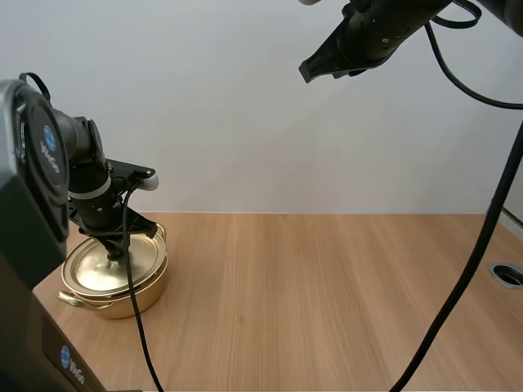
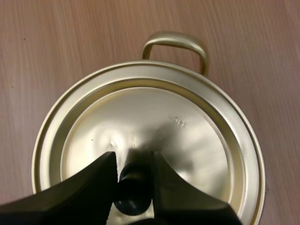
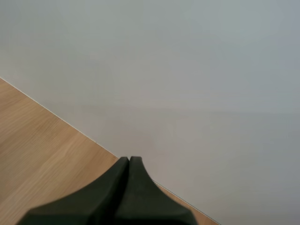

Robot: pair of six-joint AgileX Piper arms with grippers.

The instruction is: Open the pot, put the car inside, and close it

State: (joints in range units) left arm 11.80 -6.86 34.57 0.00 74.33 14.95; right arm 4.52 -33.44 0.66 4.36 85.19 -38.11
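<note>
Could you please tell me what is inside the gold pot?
Its contents are hidden: the gold lid covers the pot, with my left gripper pinching the lid's black knob.

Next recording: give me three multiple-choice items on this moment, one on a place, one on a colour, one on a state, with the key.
1. Where on the table does the pot stand in the high view? A) left side B) middle C) right side
2. What colour is the lid? A) red B) gold C) black
3. What is the left gripper doing? A) hanging open B) shut on nothing C) closed on the lid's knob
Key: 1 A, the pot sits far left; 2 B, the lid shines gold; 3 C, its fingers clamp the black knob.
</note>
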